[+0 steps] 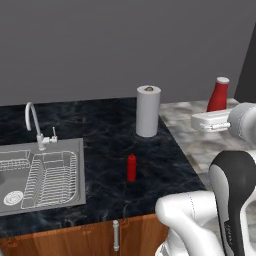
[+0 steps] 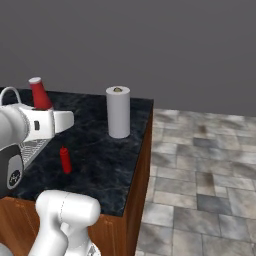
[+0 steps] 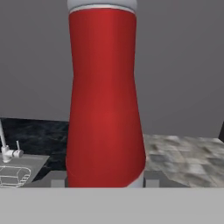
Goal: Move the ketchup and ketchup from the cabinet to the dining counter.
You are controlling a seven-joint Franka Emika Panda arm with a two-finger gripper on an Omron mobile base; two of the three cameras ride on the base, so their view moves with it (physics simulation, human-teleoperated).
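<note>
White arm reaches forward, wrist level — claw [image 3: 105, 181] clamped on the pale-capped ketchup bottle [image 3: 105, 100].

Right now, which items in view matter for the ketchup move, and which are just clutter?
Job:
- all-red ketchup squeeze bottle, standing on the counter
- pale-capped red ketchup bottle, between the fingers of the white arm's gripper
- black white-veined marble dining counter

Lying about:
- white paper towel roll
- steel sink with curved tap
- wooden lower cabinet door
</note>
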